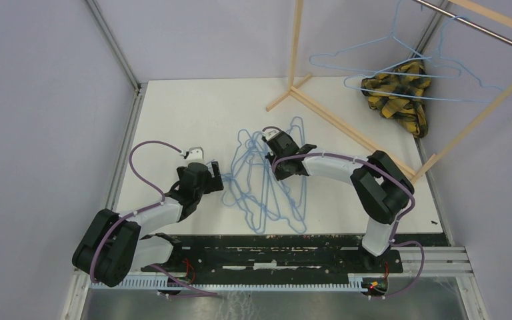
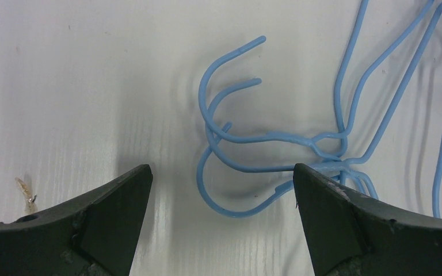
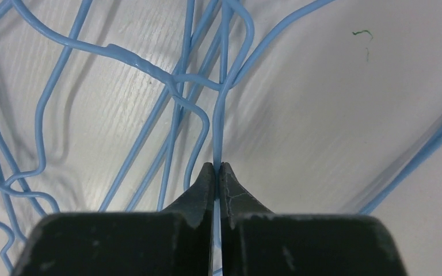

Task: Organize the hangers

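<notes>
The right claw (image 3: 218,168) is clenching one wire (image 3: 219,129) of the tangled hangers (image 3: 131,59) lying on the tabletop (image 1: 173,113), while the left claw (image 2: 221,172) is hovering released by their hooks (image 2: 230,62). Lifting slowly (the wires are interlaced) is looking wisest, the left pinning the rest.

**Lighting and image quality.** Even, diffuse illumination is seen in the top view, and the white table (image 1: 173,113) is rendered bright without being blown out. Around the pile of hangers (image 1: 267,177) only faint, soft-edged shadows are cast. In the left wrist view a broad grey shadow is laid on the table left of the hangers, whose hooks are held in sharp focus. In the right wrist view a mild sheen (upper left, beside a twisted hanger neck) is noted, and the wire at lower right is blurred.
</notes>
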Controlling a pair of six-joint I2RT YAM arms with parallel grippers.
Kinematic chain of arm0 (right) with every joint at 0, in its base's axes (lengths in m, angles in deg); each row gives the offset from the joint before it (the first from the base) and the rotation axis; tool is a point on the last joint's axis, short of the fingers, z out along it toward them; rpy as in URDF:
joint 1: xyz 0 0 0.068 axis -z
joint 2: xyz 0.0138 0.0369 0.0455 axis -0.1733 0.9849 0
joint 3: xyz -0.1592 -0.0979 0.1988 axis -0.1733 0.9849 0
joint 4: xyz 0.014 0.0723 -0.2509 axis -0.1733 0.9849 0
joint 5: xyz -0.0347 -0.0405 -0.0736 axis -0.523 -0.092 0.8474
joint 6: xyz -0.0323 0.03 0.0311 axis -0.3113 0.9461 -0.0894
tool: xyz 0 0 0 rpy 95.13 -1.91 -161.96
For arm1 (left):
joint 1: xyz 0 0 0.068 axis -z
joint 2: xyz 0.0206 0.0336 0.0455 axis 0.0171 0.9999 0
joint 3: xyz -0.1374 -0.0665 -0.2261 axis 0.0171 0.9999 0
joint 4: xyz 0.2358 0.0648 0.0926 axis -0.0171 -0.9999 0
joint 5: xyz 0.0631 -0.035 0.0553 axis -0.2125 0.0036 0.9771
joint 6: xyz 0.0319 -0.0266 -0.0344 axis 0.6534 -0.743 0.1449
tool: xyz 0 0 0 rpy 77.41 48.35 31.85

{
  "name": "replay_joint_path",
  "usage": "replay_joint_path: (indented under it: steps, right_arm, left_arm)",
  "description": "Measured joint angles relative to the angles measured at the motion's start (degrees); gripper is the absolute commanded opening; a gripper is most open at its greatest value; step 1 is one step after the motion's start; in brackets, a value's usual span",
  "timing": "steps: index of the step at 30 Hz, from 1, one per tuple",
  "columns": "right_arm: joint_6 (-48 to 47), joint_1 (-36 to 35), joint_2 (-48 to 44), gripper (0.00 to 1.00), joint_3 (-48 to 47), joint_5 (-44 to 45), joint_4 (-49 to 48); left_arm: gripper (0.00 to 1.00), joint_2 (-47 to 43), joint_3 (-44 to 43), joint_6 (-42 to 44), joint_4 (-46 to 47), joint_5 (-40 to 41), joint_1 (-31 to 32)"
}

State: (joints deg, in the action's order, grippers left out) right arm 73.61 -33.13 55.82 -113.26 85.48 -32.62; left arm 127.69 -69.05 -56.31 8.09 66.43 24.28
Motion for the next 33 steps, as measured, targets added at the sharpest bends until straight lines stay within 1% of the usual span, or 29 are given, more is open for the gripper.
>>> replay_joint_path:
  steps: [9,14,17,20,23,27,30,33]
  right_arm:
    - [0.07,0.00,-9.77,0.04,0.33,-0.74,4.48]
    - [0.50,0.00,-14.82,0.04,0.33,-3.65,5.20]
    - [1.11,0.00,-16.83,0.04,0.76,-6.08,3.96]
    - [1.66,0.00,-18.10,0.01,1.38,-6.97,3.13]
    - [2.32,0.00,-18.25,0.01,1.36,-8.22,3.10]
    - [4.28,0.00,-18.25,0.01,0.79,-12.72,2.80]
    - [6.75,-0.04,-18.25,0.01,-1.40,-16.68,1.77]
    - [9.38,-0.44,-18.25,0.01,-6.16,-19.71,0.04]
  left_arm:
    - [0.99,0.00,-0.02,0.00,0.02,0.00,0.00]
    - [0.99,0.00,-0.02,0.00,0.00,0.00,0.00]
    - [0.99,0.00,-0.02,0.00,0.00,0.02,0.00]
    - [0.99,0.00,-0.02,0.00,0.00,0.02,0.00]
    - [0.99,0.00,-0.02,0.00,0.00,0.02,0.00]
    - [0.99,0.00,-0.02,0.00,0.00,0.02,0.00]
    - [0.99,0.00,-0.02,0.00,0.00,0.02,0.00]
    - [0.99,0.00,-0.02,0.00,0.00,0.02,0.00]
